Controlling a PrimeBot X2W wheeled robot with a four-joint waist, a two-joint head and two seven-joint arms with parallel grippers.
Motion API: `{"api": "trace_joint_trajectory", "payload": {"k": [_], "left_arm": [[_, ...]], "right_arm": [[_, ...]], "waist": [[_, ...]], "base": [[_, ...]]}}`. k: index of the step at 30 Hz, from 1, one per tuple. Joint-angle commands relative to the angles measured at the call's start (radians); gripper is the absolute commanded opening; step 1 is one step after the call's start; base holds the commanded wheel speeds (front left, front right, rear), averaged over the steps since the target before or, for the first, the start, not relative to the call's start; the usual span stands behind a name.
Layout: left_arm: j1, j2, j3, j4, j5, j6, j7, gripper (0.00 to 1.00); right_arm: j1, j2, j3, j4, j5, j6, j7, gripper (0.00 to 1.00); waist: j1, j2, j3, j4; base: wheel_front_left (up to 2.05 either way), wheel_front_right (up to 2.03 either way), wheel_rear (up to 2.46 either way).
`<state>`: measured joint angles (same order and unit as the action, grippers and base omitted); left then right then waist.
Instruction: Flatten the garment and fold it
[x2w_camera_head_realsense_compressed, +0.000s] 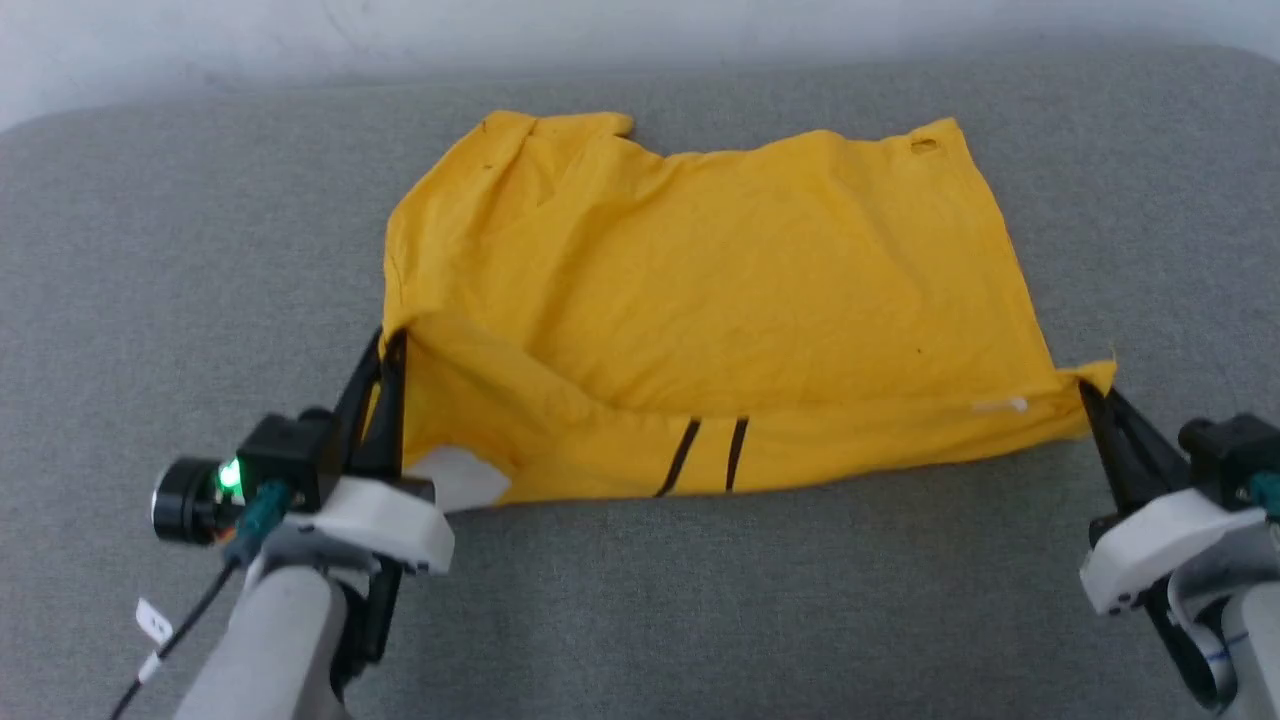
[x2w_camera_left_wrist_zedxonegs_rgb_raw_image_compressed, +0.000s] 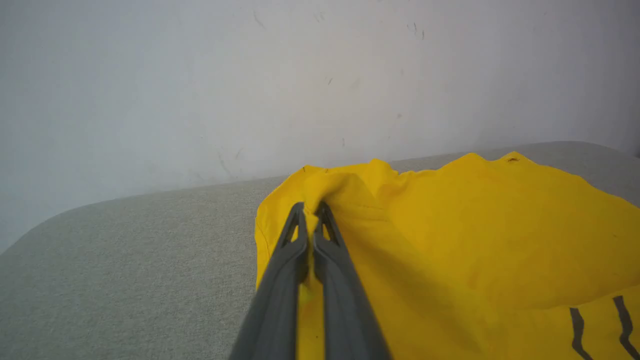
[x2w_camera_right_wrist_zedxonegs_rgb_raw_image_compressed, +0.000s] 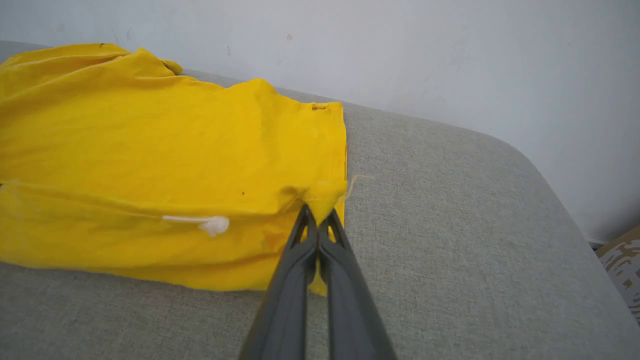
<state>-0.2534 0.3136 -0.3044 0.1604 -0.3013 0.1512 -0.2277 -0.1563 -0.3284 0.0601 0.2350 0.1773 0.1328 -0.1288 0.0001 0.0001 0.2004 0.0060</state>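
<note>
The yellow T-shirt (x2w_camera_head_realsense_compressed: 700, 280) is lying mostly flat but wrinkled on the grey bench (x2w_camera_head_realsense_compressed: 150, 250), its near edge doubling over black lines (x2w_camera_head_realsense_compressed: 710, 455) and a white patch (x2w_camera_head_realsense_compressed: 460, 478). A first fold is seemingly getting under way, with more folding remaining. The left jaws and right jaws are each pinching shut on a near corner

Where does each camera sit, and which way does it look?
Head view: on the head, looking down at the yellow T-shirt; left gripper and right gripper pinch its near corners.
Left wrist view: on that wrist, along its shut fingers toward the wall.
Right wrist view: likewise, its own fingers.
All share the T-shirt.
</note>
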Motion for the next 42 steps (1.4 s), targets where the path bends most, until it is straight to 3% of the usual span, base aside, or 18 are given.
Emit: {"api": "trace_joint_trajectory", "payload": {"k": [1,10,19,29,30,31,32,33,37,42], "left_arm": [[-0.046,0.008,-0.002,0.016,0.011,-0.007,0.004,0.00],[-0.227,0.038,0.006,0.136,-0.004,-0.055,0.078,0.00],[-0.315,0.057,0.020,0.267,-0.061,-0.058,0.304,0.00],[-0.310,0.053,0.021,0.277,-0.167,-0.088,0.559,0.00],[-0.309,0.051,0.024,0.272,-0.176,-0.087,0.570,0.15],[-0.307,0.047,0.029,0.264,-0.184,-0.082,0.573,0.89],[-0.305,0.044,0.035,0.254,-0.189,-0.077,0.568,1.00],[-0.303,0.042,0.040,0.240,-0.190,-0.072,0.553,1.00],[-0.280,0.028,0.082,0.190,-0.190,-0.039,0.425,1.00],[-0.203,0.012,0.127,0.121,-0.165,-0.002,0.198,1.00]], "right_arm": [[-0.042,-0.008,0.006,0.011,0.006,-0.002,0.010,0.00],[-0.193,-0.039,0.032,0.097,0.043,-0.002,0.108,0.00],[-0.357,-0.086,0.143,0.177,0.163,-0.002,0.263,0.00],[-0.472,-0.153,0.260,0.252,0.383,-0.002,0.594,0.00],[-0.477,-0.156,0.260,0.258,0.395,-0.002,0.616,0.00],[-0.481,-0.157,0.258,0.260,0.403,-0.002,0.631,0.24],[-0.482,-0.156,0.252,0.258,0.409,-0.002,0.633,0.65],[-0.482,-0.153,0.244,0.255,0.415,-0.002,0.629,1.00],[-0.456,-0.134,0.208,0.232,0.431,-0.002,0.556,1.00],[-0.381,-0.122,0.161,0.168,0.389,-0.002,0.314,1.00]], "waist": [[-0.0001,-0.0001,0.028,-0.014],[-0.0001,-0.0001,0.111,-0.027],[-0.0001,-0.0001,0.181,-0.036],[-0.0001,-0.0001,0.215,-0.023],[-0.0001,-0.0001,0.215,-0.021],[-0.0001,-0.0001,0.213,-0.019],[-0.0001,-0.0001,0.210,-0.017],[-0.0001,-0.0001,0.206,-0.016],[-0.0001,-0.0001,0.177,-0.014],[-0.0001,-0.0001,0.120,-0.014]], "base": [[0.00,0.00,0.00],[0.00,0.00,0.00],[0.00,0.00,0.00],[0.00,0.00,0.00],[0.00,0.00,0.00],[0.00,0.00,0.00],[0.00,0.00,0.00],[0.00,0.00,0.00],[0.00,0.00,0.00],[0.00,0.00,0.00]]}}
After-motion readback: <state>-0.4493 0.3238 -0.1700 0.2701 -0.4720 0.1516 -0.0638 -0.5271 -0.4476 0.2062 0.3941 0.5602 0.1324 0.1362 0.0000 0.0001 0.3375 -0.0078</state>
